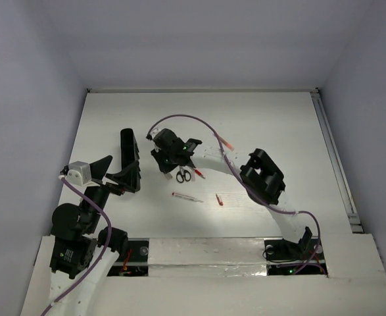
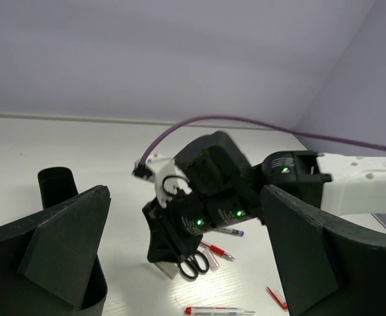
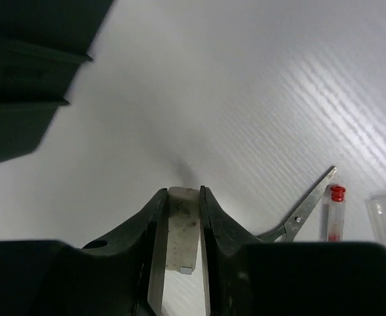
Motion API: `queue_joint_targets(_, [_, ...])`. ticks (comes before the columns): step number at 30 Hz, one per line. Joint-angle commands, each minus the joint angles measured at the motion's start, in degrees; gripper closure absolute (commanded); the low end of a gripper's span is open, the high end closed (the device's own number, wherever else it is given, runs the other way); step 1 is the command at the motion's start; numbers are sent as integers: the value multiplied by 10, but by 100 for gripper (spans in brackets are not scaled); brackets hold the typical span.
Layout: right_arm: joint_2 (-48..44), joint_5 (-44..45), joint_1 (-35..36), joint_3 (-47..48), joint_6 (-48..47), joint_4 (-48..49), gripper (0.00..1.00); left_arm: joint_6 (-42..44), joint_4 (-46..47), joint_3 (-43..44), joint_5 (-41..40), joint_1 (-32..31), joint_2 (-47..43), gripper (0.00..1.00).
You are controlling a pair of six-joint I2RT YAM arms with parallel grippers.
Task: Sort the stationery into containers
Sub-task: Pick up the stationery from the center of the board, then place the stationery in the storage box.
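My right tool (image 3: 181, 197) pinches the white eraser (image 3: 181, 230) by its long sides, just left of the scissors (image 3: 308, 209). I judge it light, rubbery and grippy, so a mid-body hold should do. My left tool (image 1: 112, 172) gapes wide, empty, by the box (image 1: 130, 155), well left of the scissors.
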Motion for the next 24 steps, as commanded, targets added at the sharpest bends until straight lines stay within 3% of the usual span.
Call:
queue_joint_targets(1, [-96,-12,-1,2,19,128,86,-2,26,-5,10,2,-1,1])
queue_joint_targets(7, [-124,-122,-1,-4,74,273,88,-3,25,-4,8,2,-1,1])
queue_joint_targets(12, [-87,-166,-1,19,107,384,87,-2,25,-4,8,2,-3,1])
queue_joint_targets(24, [52,-170,5,172,128,411,87,-2,25,-4,5,2,-7,1])
